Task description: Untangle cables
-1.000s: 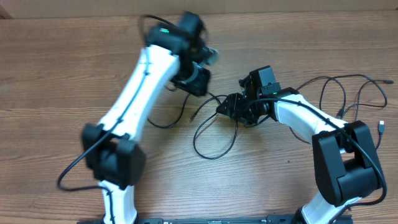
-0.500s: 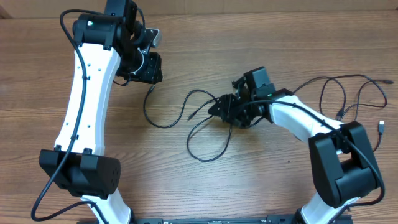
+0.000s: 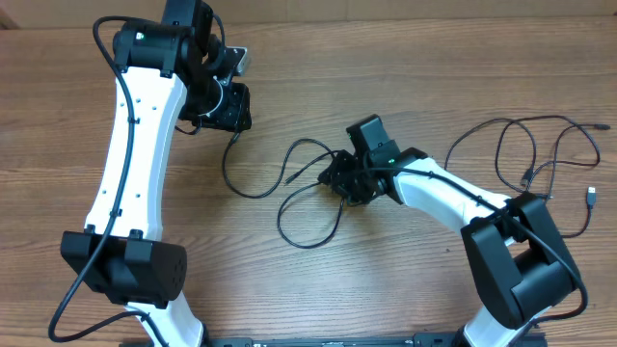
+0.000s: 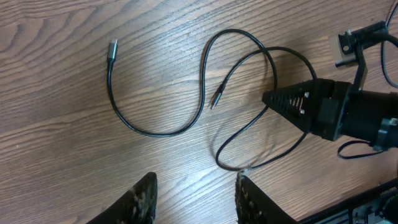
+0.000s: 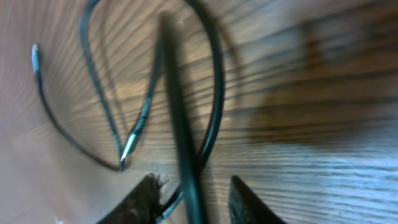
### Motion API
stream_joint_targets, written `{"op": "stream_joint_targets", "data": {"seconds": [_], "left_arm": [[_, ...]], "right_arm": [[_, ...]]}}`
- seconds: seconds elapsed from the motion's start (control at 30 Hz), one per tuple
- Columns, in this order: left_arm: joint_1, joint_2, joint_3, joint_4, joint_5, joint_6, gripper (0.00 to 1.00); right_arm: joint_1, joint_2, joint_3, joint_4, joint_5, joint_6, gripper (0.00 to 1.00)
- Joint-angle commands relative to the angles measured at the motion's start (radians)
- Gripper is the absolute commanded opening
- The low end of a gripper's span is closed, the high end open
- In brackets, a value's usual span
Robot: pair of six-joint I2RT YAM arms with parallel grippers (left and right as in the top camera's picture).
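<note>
Thin black cables (image 3: 281,217) lie in loose loops on the wood table mid-frame. One strand (image 4: 158,132) curves from a small plug (image 4: 112,46) toward the right arm. My right gripper (image 3: 337,178) sits low over the tangle; in the right wrist view its jaws (image 5: 198,199) stand apart with cable strands (image 5: 216,93) running between the fingers and a gap beside them. My left gripper (image 3: 228,114) hangs raised at the back left, open (image 4: 196,193), with only bare table between its fingers.
More black cable (image 3: 540,119) loops at the far right behind the right arm, with a small plug (image 3: 590,196) near the table's right edge. The left arm's white links span the left side of the table.
The left arm swung from the middle to the back left, then held still. The right gripper slid left and nearer over the tangle, and the cable loop shifted left with it.
</note>
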State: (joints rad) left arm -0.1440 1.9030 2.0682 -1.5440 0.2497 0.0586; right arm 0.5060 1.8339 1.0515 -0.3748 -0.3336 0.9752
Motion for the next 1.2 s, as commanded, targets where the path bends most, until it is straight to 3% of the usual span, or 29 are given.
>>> {"op": "stream_joint_targets", "data": {"seconds": [0.0,0.17,0.43,0.77,0.97,1.17], "left_arm": [[0.000,-0.013,0.016,-0.002,0.002,-0.006,0.40],[0.000,-0.013,0.016,-0.004,0.002,-0.006,0.40],[0.000,-0.013,0.016,-0.010,0.003,-0.006,0.40],[0.000,-0.013,0.016,-0.013,0.003,-0.006,0.40],[0.000,-0.013,0.016,-0.012,0.002,-0.006,0.40],[0.000,-0.013,0.016,-0.011,0.002,-0.006,0.40]], "right_arm": [[0.027,0.009,-0.019,0.008,0.093,0.130,0.29],[0.051,0.009,-0.019,0.020,0.109,0.133,0.27],[0.063,0.010,-0.027,0.030,0.128,0.203,0.06],[0.062,0.010,-0.031,0.033,0.123,0.190,0.04],[0.026,-0.008,0.006,0.064,0.076,-0.089,0.04],[-0.107,-0.068,0.170,-0.150,-0.002,-0.314,0.04]]}}
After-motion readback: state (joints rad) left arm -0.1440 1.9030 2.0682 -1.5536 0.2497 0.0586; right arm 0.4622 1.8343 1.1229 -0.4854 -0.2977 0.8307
